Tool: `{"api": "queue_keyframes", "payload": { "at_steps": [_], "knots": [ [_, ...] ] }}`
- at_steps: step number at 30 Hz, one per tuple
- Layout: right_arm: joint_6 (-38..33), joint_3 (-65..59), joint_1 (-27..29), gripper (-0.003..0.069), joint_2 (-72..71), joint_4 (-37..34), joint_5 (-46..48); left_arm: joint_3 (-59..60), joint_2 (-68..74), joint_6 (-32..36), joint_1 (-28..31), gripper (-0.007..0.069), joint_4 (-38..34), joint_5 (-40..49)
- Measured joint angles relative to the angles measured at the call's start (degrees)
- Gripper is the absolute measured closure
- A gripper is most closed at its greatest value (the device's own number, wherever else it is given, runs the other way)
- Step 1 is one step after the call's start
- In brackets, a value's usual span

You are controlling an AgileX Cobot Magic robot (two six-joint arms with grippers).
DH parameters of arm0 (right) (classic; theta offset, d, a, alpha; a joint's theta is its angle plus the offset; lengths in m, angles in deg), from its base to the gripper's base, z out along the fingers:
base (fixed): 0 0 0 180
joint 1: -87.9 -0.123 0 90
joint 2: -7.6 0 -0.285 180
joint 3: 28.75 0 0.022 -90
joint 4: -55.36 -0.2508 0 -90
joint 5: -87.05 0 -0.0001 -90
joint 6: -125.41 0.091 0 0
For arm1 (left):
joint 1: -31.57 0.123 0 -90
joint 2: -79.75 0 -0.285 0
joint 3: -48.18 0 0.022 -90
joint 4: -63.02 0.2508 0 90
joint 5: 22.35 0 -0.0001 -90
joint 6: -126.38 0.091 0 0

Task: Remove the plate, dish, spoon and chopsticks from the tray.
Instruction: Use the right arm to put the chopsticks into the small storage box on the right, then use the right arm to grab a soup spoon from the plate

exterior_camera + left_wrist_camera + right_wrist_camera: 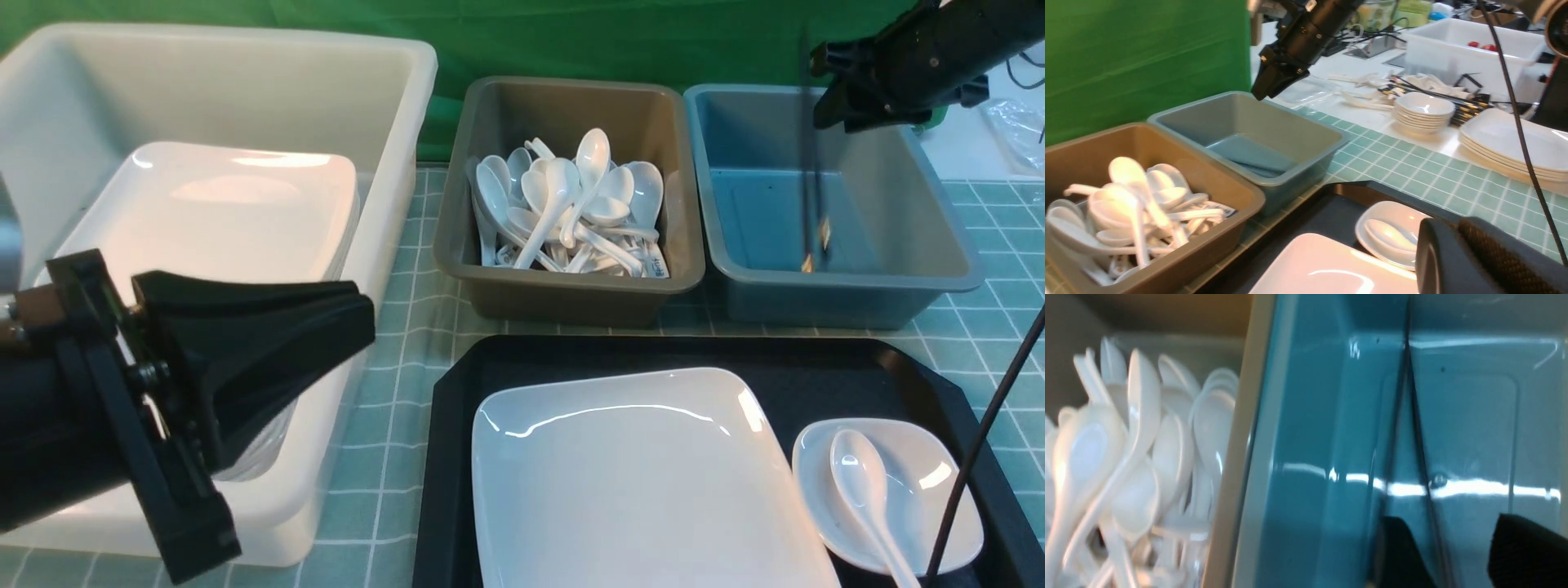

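The black tray [816,367] fills the lower centre and lower right of the front view, sitting on the check-clothed bench [392,343]. On it the large white plate [637,474] lies flat in the lower centre. Just to the right of the plate is the small dish [931,465], with the spoon [861,482] resting in it, bowl up and handle pointing to the bottom edge. A thin black cable [980,441] slants across the lower right corner in front of the dish.

The chopsticks [812,204] are off the tray. They show as thin, blurred, nearly upright streaks inside the blue-grey tub [849,286] at upper right, with a pale band near their lower end. The right tool [819,90] hangs over that tub in the upper right corner. In the right wrist view its fingers [1527,551] stand well apart, so it is open and grips nothing, and the chopsticks run as dark lines between them.

The brown-grey tub [563,302] at upper centre holds a heap of white spoons [571,204]. The white tub [245,82] at upper left holds stacked white plates [229,204].

The left tool [359,314] is large at lower left, in front of the white tub and clear of the tray. It is closed on nothing
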Motion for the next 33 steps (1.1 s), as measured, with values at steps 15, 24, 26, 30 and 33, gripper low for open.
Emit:
{"api": "queue_keyframes", "payload": {
  "at_steps": [15,24,26,30,33],
  "knots": [
    [4.1,-22.8,-8.7,0.0405,-26.5,14.7,13.8,0.0,0.0,0.6,0.0,0.0591,0.0,-0.3],
    [11.0,-62.2,-14.0,0.0326,-36.2,16.8,3.1,0.0,0.0,0.6,0.0,0.0591,0.0,-3.2],
    [11.0,-64.3,-13.7,0.0302,-34.8,15.6,0.9,0.0,0.0,0.6,0.0,0.0591,0.0,-3.3],
    [9.6,-65.2,-13.7,0.0256,-31.7,14.0,-2.5,0.0,0.0,0.6,-0.3,0.0591,0.0,-3.3],
    [9.5,-65.2,-13.7,0.0239,-28.7,13.8,-6.1,0.0,0.0,0.7,-1.1,0.0591,0.0,-3.4]
  ]
}}
